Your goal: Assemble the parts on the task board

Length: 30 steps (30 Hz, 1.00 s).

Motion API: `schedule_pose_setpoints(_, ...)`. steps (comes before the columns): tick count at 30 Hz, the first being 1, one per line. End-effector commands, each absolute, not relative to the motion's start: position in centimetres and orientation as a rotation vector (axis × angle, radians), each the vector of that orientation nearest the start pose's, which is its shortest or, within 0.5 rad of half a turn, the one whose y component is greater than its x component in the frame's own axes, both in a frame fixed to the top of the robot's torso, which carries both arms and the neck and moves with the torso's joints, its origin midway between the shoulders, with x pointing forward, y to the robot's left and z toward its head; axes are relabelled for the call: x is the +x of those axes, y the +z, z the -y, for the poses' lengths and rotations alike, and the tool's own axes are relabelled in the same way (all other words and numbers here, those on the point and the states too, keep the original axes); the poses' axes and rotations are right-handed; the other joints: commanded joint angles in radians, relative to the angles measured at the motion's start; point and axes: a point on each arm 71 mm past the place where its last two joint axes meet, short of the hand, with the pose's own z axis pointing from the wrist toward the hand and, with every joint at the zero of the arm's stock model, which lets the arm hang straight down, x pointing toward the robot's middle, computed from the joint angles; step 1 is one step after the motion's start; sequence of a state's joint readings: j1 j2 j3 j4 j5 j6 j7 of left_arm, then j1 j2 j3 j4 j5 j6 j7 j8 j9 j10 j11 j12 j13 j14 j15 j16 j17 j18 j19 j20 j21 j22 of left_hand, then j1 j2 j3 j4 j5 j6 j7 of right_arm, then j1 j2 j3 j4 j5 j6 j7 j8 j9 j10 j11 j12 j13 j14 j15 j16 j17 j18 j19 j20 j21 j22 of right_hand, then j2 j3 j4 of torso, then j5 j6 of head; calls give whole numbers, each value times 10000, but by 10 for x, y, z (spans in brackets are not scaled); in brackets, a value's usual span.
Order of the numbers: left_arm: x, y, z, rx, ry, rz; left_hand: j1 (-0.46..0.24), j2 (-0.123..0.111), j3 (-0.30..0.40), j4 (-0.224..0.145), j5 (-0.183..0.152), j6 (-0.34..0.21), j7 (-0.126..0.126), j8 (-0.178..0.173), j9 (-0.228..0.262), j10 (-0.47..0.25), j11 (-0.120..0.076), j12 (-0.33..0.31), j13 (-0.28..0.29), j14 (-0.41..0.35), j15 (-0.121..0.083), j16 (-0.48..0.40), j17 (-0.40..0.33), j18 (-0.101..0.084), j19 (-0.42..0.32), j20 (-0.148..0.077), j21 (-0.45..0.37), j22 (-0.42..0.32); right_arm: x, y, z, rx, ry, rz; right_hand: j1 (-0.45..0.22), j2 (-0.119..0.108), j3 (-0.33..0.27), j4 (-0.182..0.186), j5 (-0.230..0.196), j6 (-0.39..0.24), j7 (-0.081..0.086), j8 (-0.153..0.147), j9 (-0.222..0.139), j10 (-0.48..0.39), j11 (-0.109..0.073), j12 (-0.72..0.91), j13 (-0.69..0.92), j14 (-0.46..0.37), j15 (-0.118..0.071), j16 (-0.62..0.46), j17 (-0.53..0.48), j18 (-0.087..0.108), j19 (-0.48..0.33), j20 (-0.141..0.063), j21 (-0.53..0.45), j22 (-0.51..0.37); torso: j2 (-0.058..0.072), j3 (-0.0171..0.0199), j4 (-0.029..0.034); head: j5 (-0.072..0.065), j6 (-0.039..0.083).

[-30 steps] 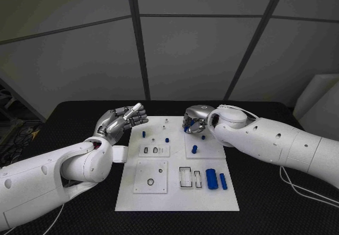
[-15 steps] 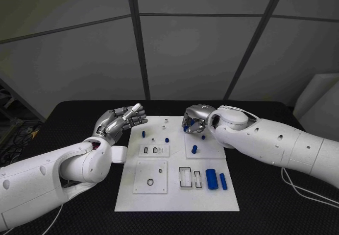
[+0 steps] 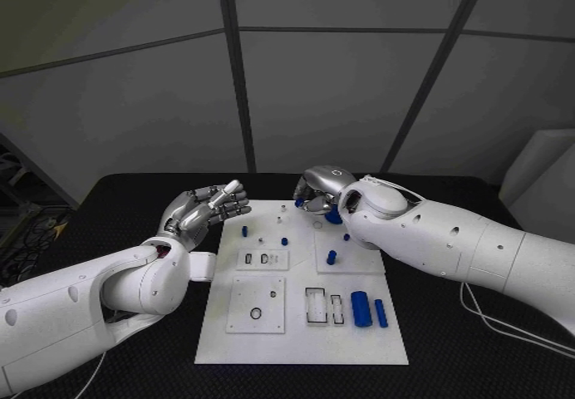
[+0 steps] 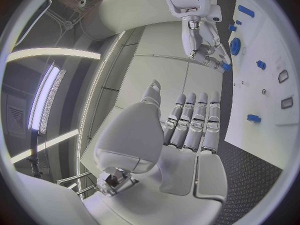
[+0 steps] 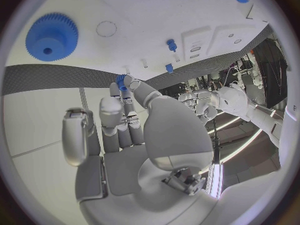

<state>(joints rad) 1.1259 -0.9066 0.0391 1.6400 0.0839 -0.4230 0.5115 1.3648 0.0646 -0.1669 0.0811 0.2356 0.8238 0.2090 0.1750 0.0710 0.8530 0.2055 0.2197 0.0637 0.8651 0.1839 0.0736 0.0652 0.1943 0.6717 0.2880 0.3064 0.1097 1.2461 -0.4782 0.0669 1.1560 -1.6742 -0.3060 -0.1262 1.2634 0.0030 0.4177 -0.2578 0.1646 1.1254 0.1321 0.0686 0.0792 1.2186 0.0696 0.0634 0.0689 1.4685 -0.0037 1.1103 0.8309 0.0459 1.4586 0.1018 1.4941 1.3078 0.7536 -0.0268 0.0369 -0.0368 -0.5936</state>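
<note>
The right hand (image 3: 316, 193) hovered over the task board's (image 3: 300, 345) far edge, pinching a small blue part (image 5: 120, 79) at its fingertips. It looked light, stiff and slick, best taken by its sides. A blue gear (image 5: 52, 36) lay on the board nearby. The left hand (image 3: 203, 208) hung off the left edge, fingers straight, holding nothing.

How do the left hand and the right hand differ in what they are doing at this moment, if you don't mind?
The left hand holds nothing, fingers straight and raised beside the task board. The right hand curls over the board's far edge, pinching a small blue part at its fingertips. Both are silver, on white arms.
</note>
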Motion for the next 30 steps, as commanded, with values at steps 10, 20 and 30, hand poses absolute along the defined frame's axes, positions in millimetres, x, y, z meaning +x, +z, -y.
schedule_pose_setpoints(10,468,-167,-212,-11900,-16037,-12306,12,-1,10,-55,20,28,379,-48,-9,24,31,-31,-11,42,25,-66,-17,-189,45,-18,0,-10,572,-138,92,-2540,5791,-14262,-34,22,69,0,66,35,12,3,-1,19,30,-44,-15,90,-59,98,31,-111,144,-8,60,917,34,-3,13,91,-16)
schedule_pose_setpoints(20,468,-165,-210,-11825,-16081,-12306,12,-1,10,-55,20,28,379,-48,-9,24,31,-31,-11,42,25,-66,-17,-189,45,-18,0,-10,576,-144,83,-2794,5750,-14833,-45,13,79,4,67,13,21,-14,-5,-16,41,-46,-22,77,-51,113,30,-108,134,-5,56,905,69,-9,15,150,-41)
schedule_pose_setpoints(30,468,-163,-210,-11785,-16102,-12297,12,-1,10,-55,20,28,379,-48,-9,24,31,-31,-11,42,25,-66,-17,-189,45,-18,0,-10,576,-149,79,-2959,5582,-15371,-75,-2,81,20,65,-12,33,-30,-9,-51,54,-46,-28,61,-39,117,7,-102,113,2,45,876,90,-11,-8,195,-80)
